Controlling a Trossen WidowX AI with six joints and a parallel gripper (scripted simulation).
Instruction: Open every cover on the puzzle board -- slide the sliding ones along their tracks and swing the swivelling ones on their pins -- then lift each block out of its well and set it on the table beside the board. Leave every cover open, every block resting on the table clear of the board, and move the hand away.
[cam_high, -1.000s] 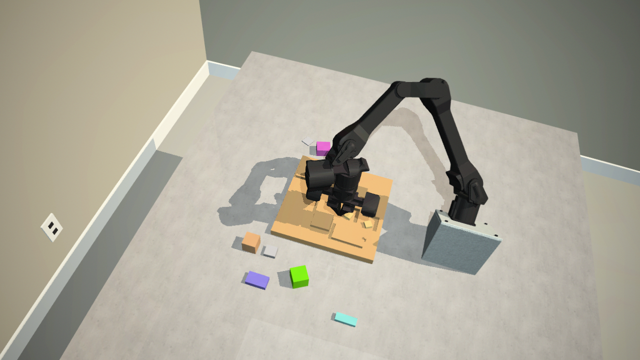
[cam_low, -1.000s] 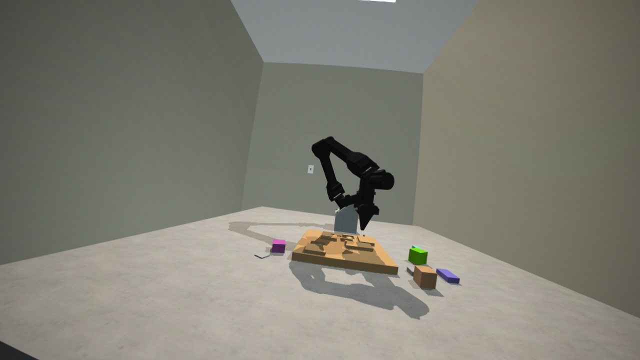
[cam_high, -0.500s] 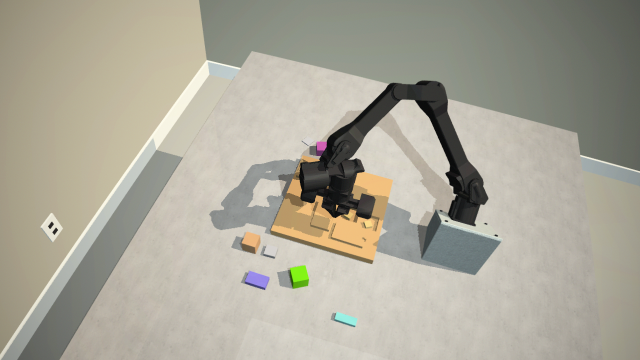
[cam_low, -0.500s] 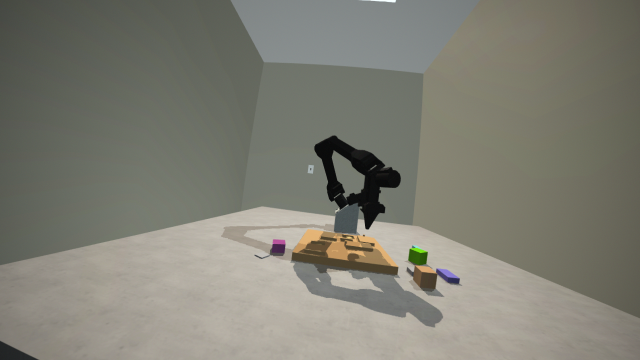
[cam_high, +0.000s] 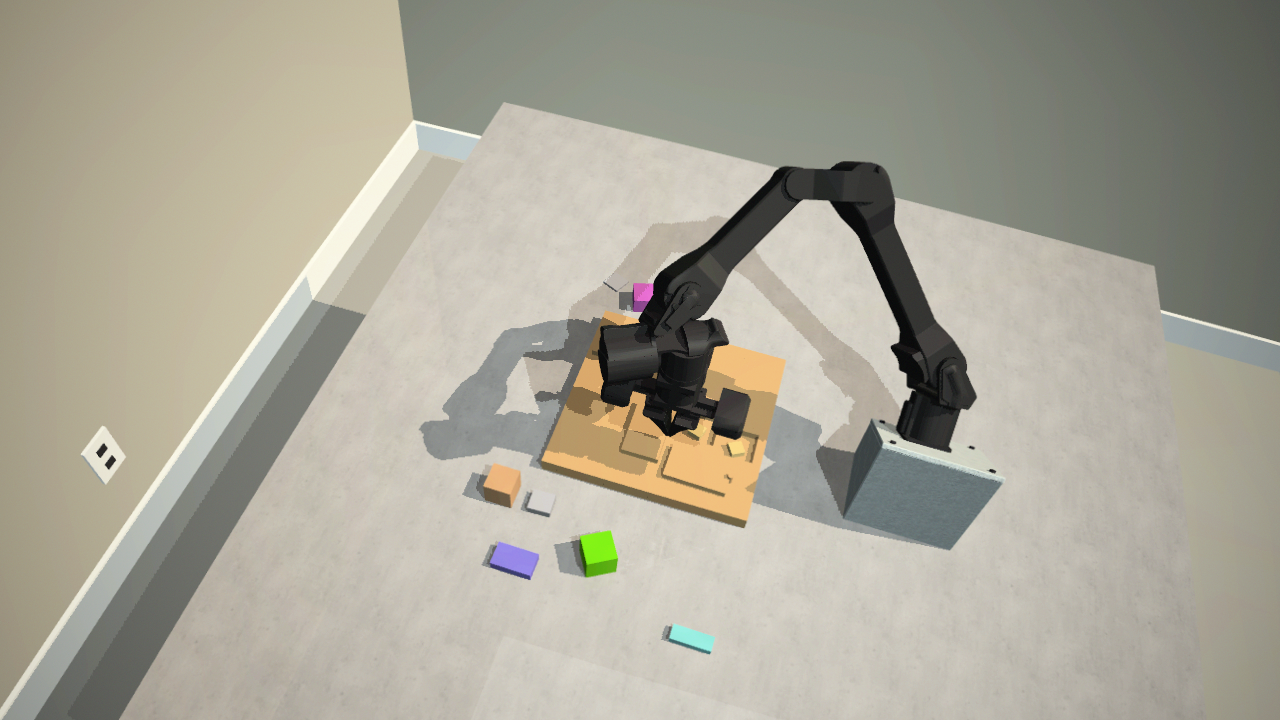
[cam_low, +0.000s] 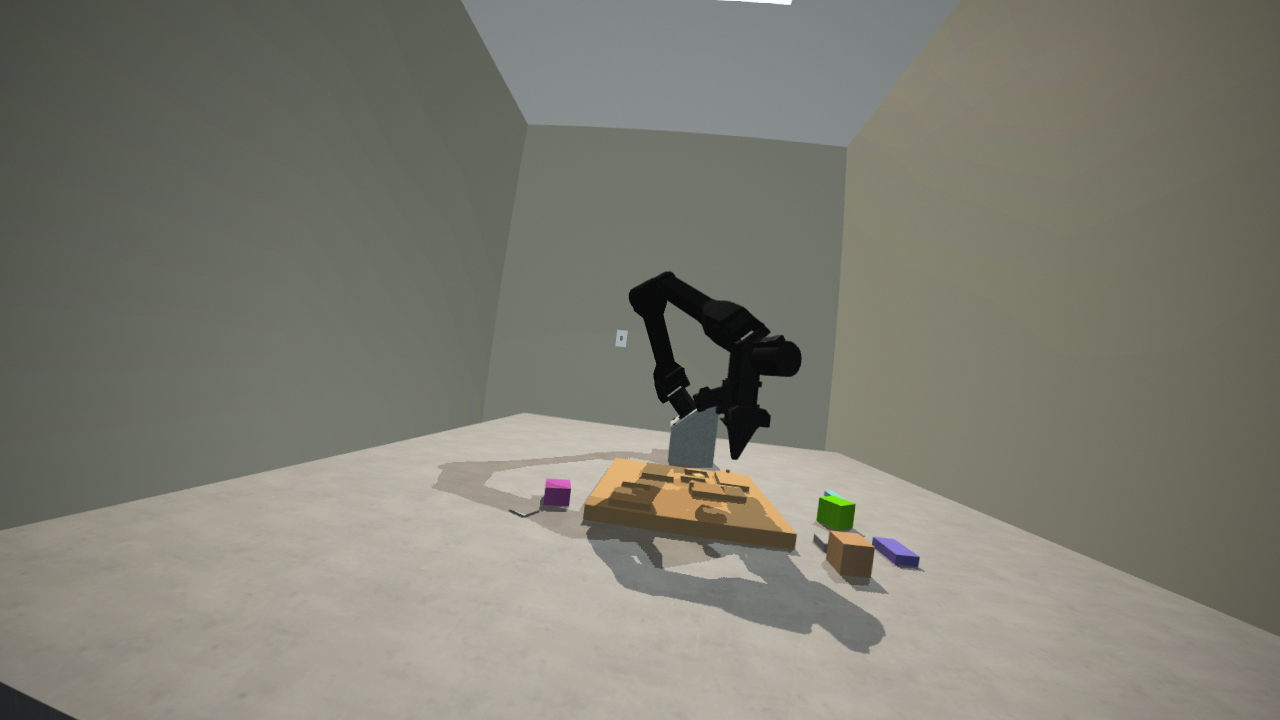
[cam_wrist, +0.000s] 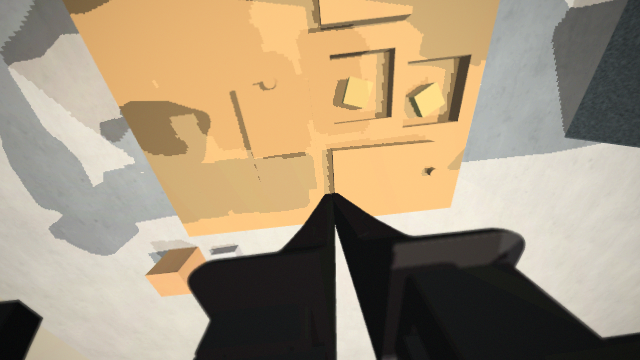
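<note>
The wooden board (cam_high: 572, 454) (cam_low: 751, 530) (cam_wrist: 212, 202) has two uncovered wells. One holds a small yellow block (cam_wrist: 358, 92); the other holds a second yellow block (cam_wrist: 429, 101) (cam_high: 735, 447). A flat cover with a small knob (cam_wrist: 380, 177) (cam_high: 698, 469) lies beside these wells. Another cover (cam_wrist: 280, 122) (cam_high: 640, 445) with a rounded knob lies left of them in the wrist view. A third raised cover (cam_wrist: 355, 12) is cut off at that view's top. My gripper (cam_high: 671, 434) (cam_low: 735, 457) (cam_wrist: 331, 199) is shut and empty, above the board. The arm hides part of the board in the top view.
Beside the board lie an orange cube (cam_high: 501, 485) (cam_low: 849, 555) (cam_wrist: 175, 272), a grey flat piece (cam_high: 541, 503), a purple bar (cam_high: 513, 560), a green cube (cam_high: 598, 553) and a turquoise bar (cam_high: 691, 638). A magenta cube (cam_high: 642, 296) (cam_low: 556, 493) lies on the other side, near a thin grey piece (cam_low: 523, 513).
</note>
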